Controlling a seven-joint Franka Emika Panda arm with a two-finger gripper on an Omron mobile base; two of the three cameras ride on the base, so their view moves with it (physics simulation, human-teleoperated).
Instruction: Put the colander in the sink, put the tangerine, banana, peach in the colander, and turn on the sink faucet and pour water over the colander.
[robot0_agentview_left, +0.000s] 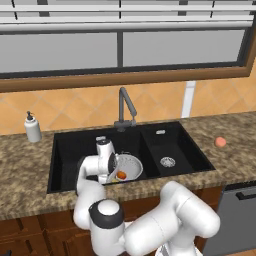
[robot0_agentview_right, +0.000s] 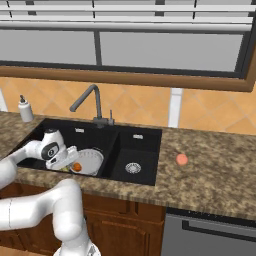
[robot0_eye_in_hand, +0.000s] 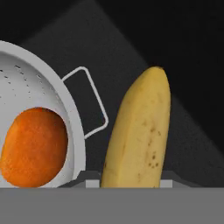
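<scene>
While gripped, banana (robot0_eye_in_hand: 138, 131) beside colander (robot0_eye_in_hand: 52, 87).

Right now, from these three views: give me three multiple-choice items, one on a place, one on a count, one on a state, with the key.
1. Where is the peach?
A. in the colander
B. on the counter right of the sink
C. in the right basin

2. How many fruits lie inside the colander?
A. one
B. two
C. three

3. What is the banana's state?
A. lying in the colander
B. resting on the counter
C. held between the pincer tips, outside the colander's rim

Key: 1 B, it sits on the granite counter right of the sink. 2 A, the tangerine alone is inside. 3 C, the hand view shows it rising between the tips beside the colander's handle.
</scene>
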